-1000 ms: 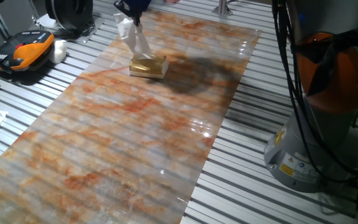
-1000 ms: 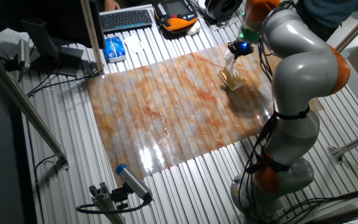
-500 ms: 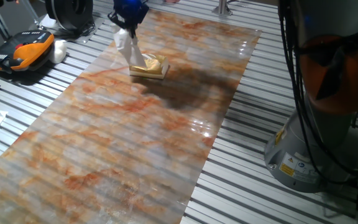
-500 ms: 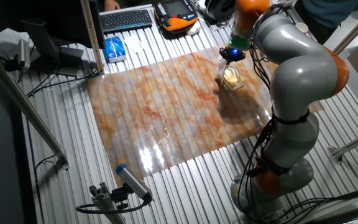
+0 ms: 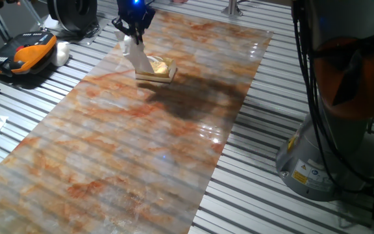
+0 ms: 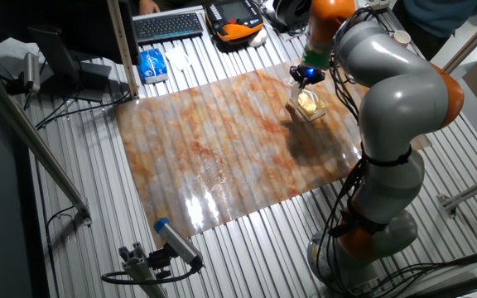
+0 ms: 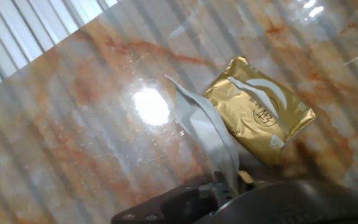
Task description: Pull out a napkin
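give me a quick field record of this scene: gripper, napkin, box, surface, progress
gripper: gripper shut on the napkin, raised above and to one side of the box
napkin: white napkin stretched in a strip from the gripper down toward the box opening; whether its lower end is free cannot be told
box: gold napkin box lying on the mat, oval opening facing up
surface: marbled orange mat over a slatted metal table
progress: napkin drawn largely out of the box; full release not confirmed
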Tool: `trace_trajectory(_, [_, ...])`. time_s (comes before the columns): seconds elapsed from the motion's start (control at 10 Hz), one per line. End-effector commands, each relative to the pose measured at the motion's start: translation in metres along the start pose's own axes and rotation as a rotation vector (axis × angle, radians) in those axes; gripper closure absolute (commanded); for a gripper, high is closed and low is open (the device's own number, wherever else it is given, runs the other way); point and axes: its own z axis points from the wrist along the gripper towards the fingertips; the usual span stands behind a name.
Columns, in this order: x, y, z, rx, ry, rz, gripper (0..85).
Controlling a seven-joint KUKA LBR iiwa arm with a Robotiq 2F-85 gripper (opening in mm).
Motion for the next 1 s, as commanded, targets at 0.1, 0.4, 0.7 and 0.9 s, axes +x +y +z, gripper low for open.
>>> trace_trajectory(0.1, [0.007,0.005,0.006,0.030,-0.027,0.030,34.0])
trace_trajectory(0.4, [0.007,0.005,0.006,0.040,-0.034,0.036,34.0])
trace_trajectory(0.7, [0.008,0.006,0.008,0.066,-0.052,0.009,34.0])
trace_trajectory(0.9, [0.007,0.004,0.015,0.086,-0.068,0.014,34.0])
